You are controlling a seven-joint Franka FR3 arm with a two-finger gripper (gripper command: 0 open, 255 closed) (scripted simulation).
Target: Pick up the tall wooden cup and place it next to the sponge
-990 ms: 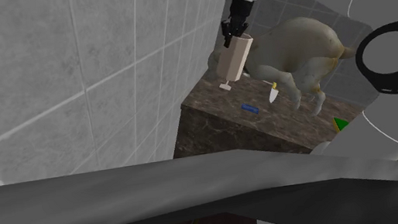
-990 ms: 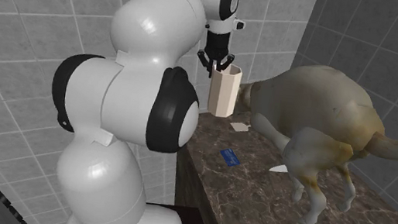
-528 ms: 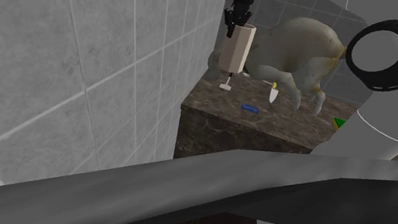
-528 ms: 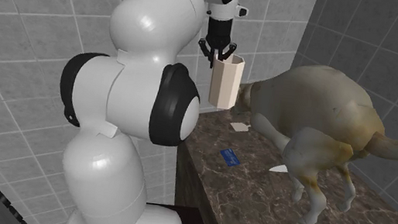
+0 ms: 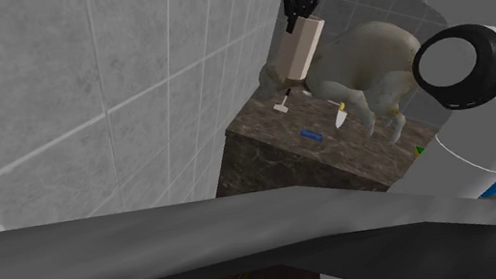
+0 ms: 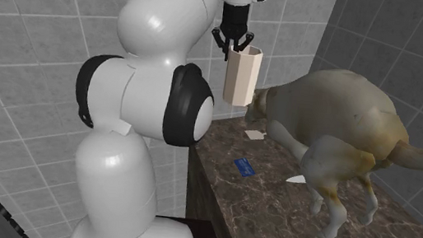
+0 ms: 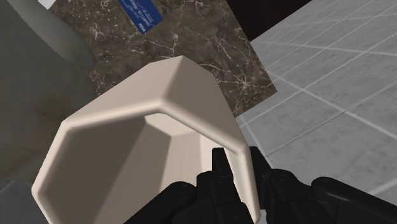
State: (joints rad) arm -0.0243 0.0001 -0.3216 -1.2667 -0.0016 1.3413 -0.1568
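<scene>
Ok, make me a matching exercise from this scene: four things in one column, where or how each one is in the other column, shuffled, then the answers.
Things
1. tall beige cup
2. gripper
3. blue flat piece
4. animal figure

States
A. lying flat on the marble counter
B. standing on its legs on the counter
C. hanging in the air above the counter
D. shut on a rim

Pairs: 1-C, 2-D, 3-A, 4-B
</scene>
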